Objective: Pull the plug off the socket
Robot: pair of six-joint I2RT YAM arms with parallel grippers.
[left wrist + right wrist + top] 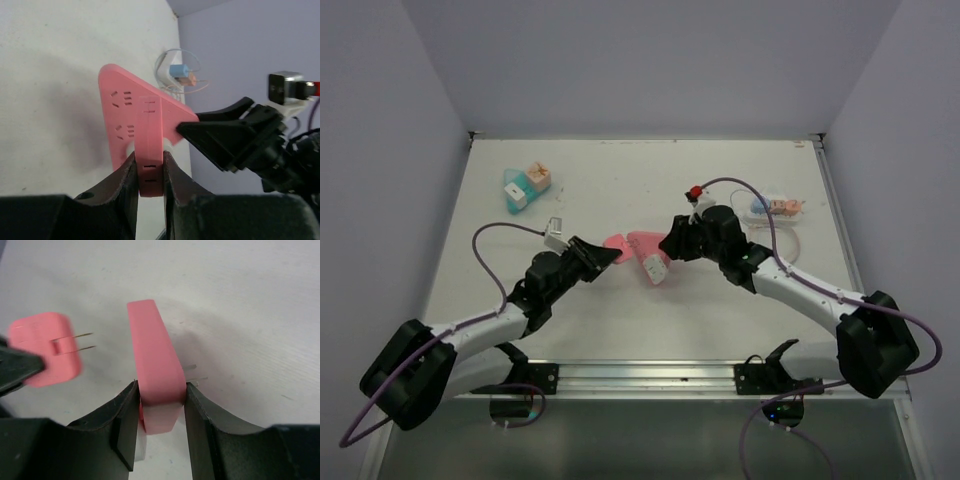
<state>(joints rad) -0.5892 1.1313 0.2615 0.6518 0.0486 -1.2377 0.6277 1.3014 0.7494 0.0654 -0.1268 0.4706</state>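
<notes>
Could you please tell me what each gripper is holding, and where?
The left gripper clamps the pink plug by its sides; the right gripper clamps the pink socket across one end.

Looking down on a white, matte table (620,180), closing in on three sides with plain pale-lilac walls (650,60). Ending at the near edge in a silver metal rail (650,372), dropping to a dim grey-green surface (650,440) below. Glowing under soft, even light, casting only faint shadows on the table.
</notes>
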